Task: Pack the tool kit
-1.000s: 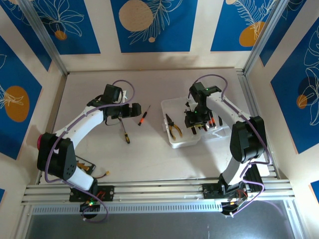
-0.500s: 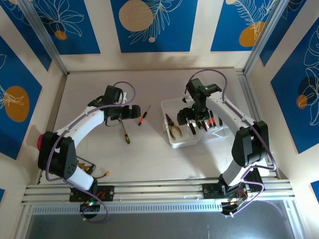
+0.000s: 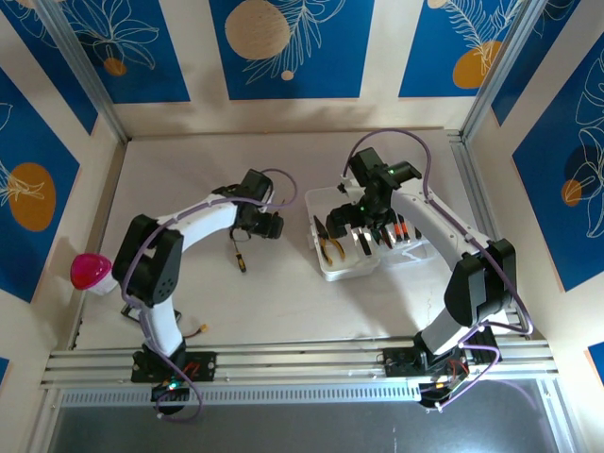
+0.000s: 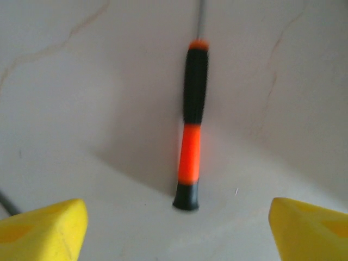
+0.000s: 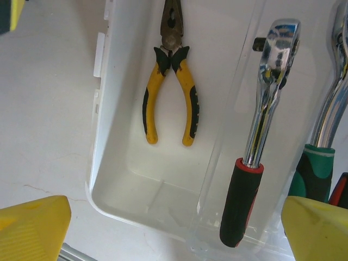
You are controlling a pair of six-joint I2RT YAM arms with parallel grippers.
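The tool kit is a clear plastic case (image 3: 318,199) lying open at centre right. Yellow-handled pliers (image 3: 328,245) rest in its left tray, also seen from the right wrist camera as pliers (image 5: 169,92) beside a chrome ratchet (image 5: 260,141) with a black and red grip. My right gripper (image 3: 364,232) hovers open over the case, nothing between its yellow fingertips (image 5: 32,228). An orange-and-black screwdriver (image 4: 191,125) lies on the table just ahead of my open left gripper (image 4: 176,234), which sits left of the case in the top view (image 3: 266,226). A yellow-and-black screwdriver (image 3: 238,253) lies below it.
A pink ball (image 3: 92,271) sits at the table's left edge. A small orange-tipped item (image 3: 203,328) lies near the front rail. A green-handled tool (image 5: 312,174) lies in the case's right part. Walls close in the table at back and sides.
My left arm swung right and now covers the orange screwdriver. My right gripper opened and rose from the case, leaving the ratchet inside. The pink ball is uncovered.
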